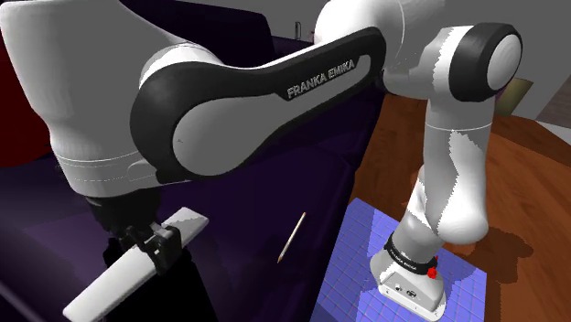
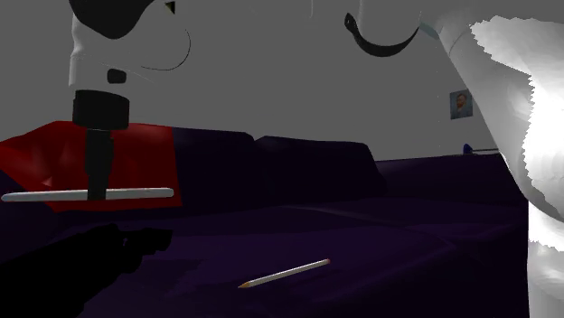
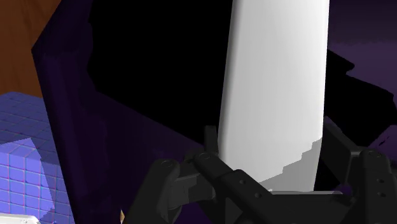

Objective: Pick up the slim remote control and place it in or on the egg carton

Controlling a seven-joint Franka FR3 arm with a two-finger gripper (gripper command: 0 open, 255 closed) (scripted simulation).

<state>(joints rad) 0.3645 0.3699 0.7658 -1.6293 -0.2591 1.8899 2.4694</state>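
A slim white remote control (image 1: pixel 137 263) hangs in the air above the dark purple sofa seat (image 1: pixel 265 201), with my black gripper (image 1: pixel 152 245) shut on its middle. From the second exterior view the remote (image 2: pixel 136 192) lies level, well above the seat, and the gripper (image 2: pixel 98 190) comes straight down onto it. Through the wrist camera the remote (image 3: pixel 273 89) runs away from the gripper (image 3: pixel 277 168) as a long white slab clasped between both fingers. A dark lumpy shape (image 2: pixel 99 253) sits on the seat under the remote; I cannot tell what it is.
A pencil (image 1: pixel 292 238) lies loose on the sofa seat, also the pencil (image 2: pixel 285 273) in front of the backrest. A red cover (image 2: pixel 36 154) drapes the sofa's far end. The arm's base stands on a blue gridded stand (image 1: pixel 357 274) beside wooden floor (image 1: pixel 403 137).
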